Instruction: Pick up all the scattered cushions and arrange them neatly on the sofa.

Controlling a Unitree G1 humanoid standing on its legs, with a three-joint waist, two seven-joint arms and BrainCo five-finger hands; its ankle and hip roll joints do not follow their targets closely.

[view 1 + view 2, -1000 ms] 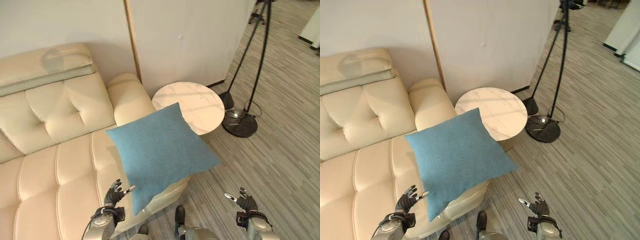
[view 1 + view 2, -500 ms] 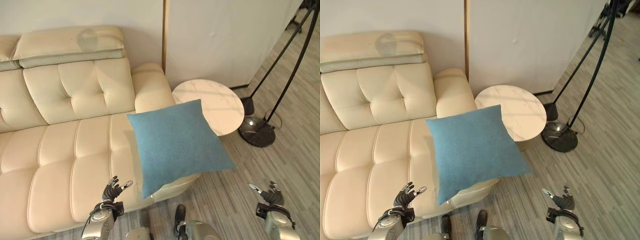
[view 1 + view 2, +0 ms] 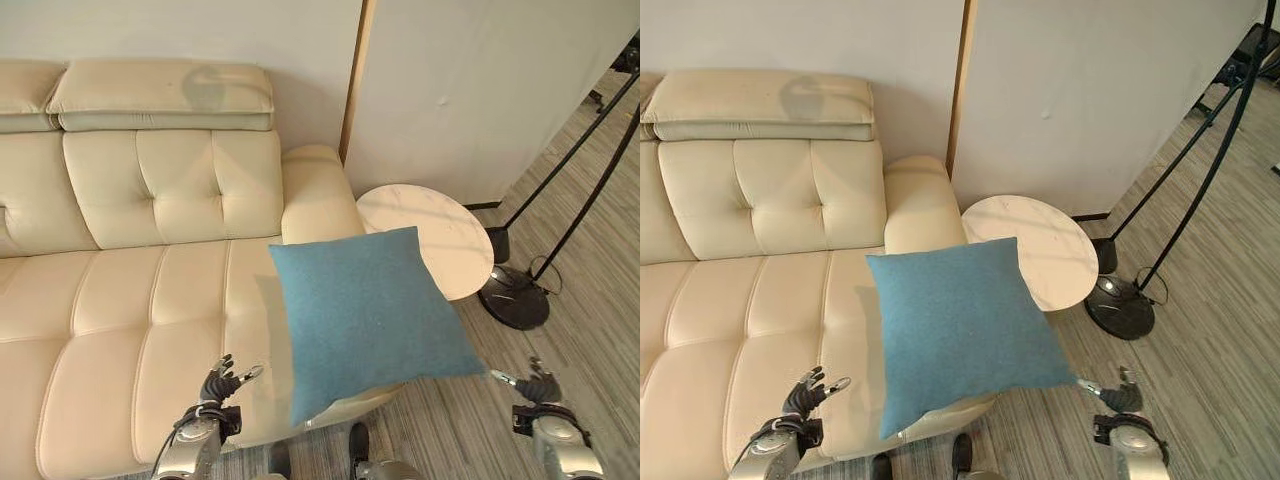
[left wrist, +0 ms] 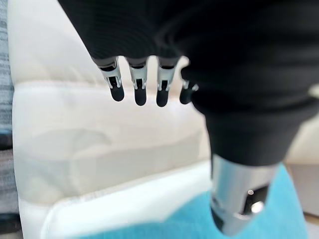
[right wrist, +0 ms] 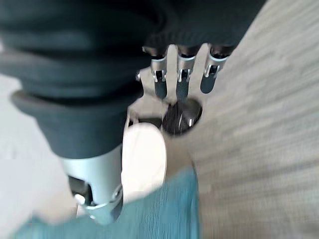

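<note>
Left hand: fingers straight and spread, thumb apart, holding nothing. It sits low over the front edge of the sofa seat, just beside the lower left corner of the cushion, not touching it as far as I can tell.

Right hand: fingers relaxed and extended, nothing in them. It's over the floor, near the lower right corner of the cushion; thumb tip points toward that corner, contact unclear.

Blue cushion: square, lying tilted on the right end of the sofa, between the two hands. Its upper left part lies over the seat by the armrest; the lower right part sticks out past the seat's front edge over the floor.

Sofa: cream leather, tufted back, padded headrest on top.

Round white marble-look side table stands just beside the armrest; the cushion's upper right corner overlaps it in the head views.

Further right: black stand with round base on the striped grey floor, thin black legs running up. White wall panel behind the table.
</note>
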